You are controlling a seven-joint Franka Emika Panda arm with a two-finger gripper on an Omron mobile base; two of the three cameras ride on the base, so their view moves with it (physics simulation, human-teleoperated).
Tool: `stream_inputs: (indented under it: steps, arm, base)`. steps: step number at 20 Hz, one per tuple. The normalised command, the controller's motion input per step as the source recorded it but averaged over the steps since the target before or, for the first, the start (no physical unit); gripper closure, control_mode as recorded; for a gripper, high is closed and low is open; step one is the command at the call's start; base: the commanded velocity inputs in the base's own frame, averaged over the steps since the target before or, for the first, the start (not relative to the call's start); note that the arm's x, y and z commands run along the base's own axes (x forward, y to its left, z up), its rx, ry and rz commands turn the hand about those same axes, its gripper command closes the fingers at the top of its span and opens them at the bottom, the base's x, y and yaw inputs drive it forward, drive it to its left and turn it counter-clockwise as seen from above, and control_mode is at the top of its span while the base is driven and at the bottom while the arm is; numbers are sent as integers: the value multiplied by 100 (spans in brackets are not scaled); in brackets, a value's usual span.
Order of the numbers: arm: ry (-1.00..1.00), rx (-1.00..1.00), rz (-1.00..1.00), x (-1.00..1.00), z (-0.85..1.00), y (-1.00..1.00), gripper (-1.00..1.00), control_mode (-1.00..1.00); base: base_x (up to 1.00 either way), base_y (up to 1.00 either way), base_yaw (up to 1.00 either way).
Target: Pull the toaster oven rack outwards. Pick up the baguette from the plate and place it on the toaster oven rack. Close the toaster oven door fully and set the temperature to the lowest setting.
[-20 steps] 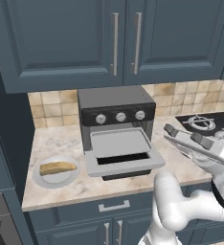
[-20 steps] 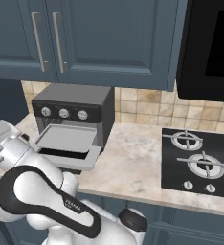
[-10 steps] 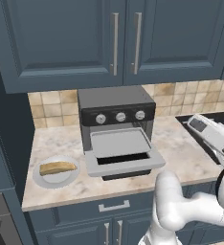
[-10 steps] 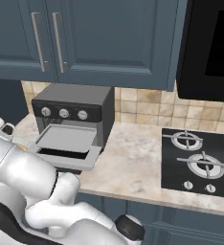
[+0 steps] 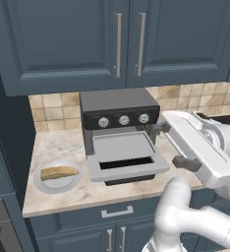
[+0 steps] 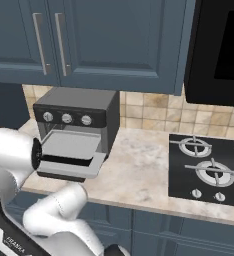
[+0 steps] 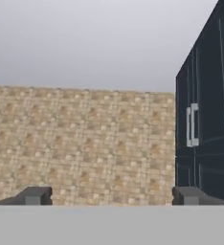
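The toaster oven (image 5: 119, 112) stands on the counter with its door (image 5: 128, 172) folded down flat. Its pale rack (image 5: 122, 146) sticks out over the door. To the left, the baguette (image 5: 59, 172) lies on the white plate (image 5: 44, 183). My gripper (image 5: 174, 145) hangs open just right of the oven's front, level with the rack, one dark finger (image 5: 162, 128) near the oven's corner. From the right side I see the oven (image 6: 76, 112), rack (image 6: 69, 144) and door (image 6: 84, 170). In the hand view the gripper (image 7: 111, 196) holds nothing and faces a tiled wall.
A gas hob (image 6: 209, 170) lies on the counter right of the oven. Dark blue wall cabinets (image 5: 117, 39) hang above it, and a black appliance (image 6: 219, 45) sits over the hob. A tall dark cabinet (image 7: 205, 115) is at the hand view's right.
The hand has swung and turned from over the right of the counter to beside the oven's right front corner. Its jaws have stayed wide apart. Oven, rack, plate and baguette have not moved.
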Motion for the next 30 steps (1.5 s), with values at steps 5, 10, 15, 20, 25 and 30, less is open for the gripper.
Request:
stream_inputs:
  steps: [5,10,15,20,25,30]
  arm:
    - [0,-58,-21,16,-7,28,-100,-100]
    - [2,-58,-20,12,-1,0,-100,-100]
    - [7,-65,-13,11,-22,-4,-100,-100]
    - [0,-60,-13,1,-88,-4,-100,-100]
    - [-10,-48,-13,0,-100,-6,-100,-100]
    - [-18,-11,-12,0,-29,-11,-100,-100]
  base:
    - [0,0,0]
    - [0,0,0]
    - [0,0,0]
    - [0,0,0]
    - [0,0,0]
    - [0,0,0]
